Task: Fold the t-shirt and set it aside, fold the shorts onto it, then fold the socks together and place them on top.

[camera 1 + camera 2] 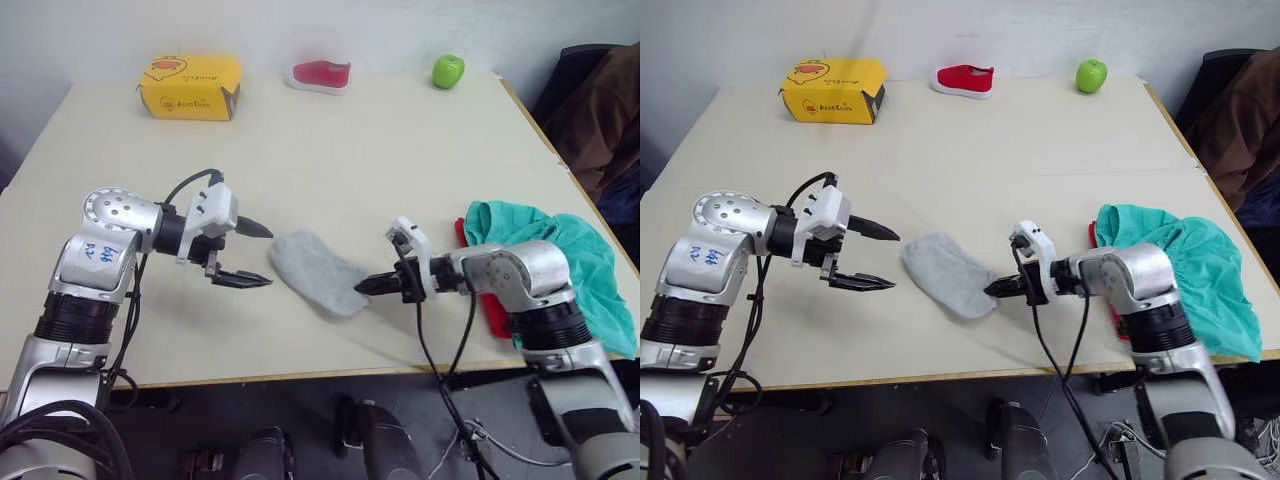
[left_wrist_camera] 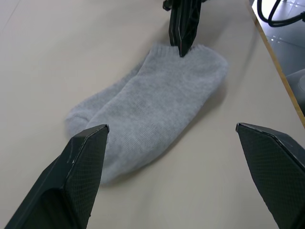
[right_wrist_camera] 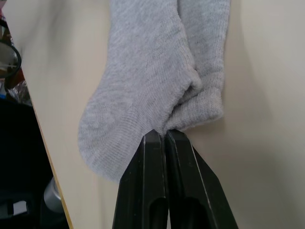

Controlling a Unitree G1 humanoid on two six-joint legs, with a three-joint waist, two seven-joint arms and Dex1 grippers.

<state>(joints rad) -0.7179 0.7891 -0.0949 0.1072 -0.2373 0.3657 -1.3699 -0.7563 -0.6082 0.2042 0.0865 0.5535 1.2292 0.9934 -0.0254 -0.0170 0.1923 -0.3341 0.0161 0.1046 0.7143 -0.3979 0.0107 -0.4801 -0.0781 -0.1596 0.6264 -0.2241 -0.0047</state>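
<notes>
Here the socks (image 1: 316,271) lie lengthwise between wide-spread left gripper (image 1: 249,255) and right gripper (image 1: 362,286), pinching their edge.

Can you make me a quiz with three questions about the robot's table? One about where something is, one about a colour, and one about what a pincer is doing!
1. Where do the socks lie?
A. On the yellow box
B. On the table between the two pincers
C. On the floor

2. What colour are the shorts?
A. Teal-green
B. Purple
C. Black

3. What is the left pincer doing?
A. Gripping the apple
C. Squeezing the shoe
B. Open, with nothing in it

Answers:
1. B, the grey socks lie on the table, with the left pincer at one end and the right pincer at the other.
2. A, the bunched cloth by the right arm is teal-green.
3. B, its two fingers stand wide apart, short of the socks.
</notes>
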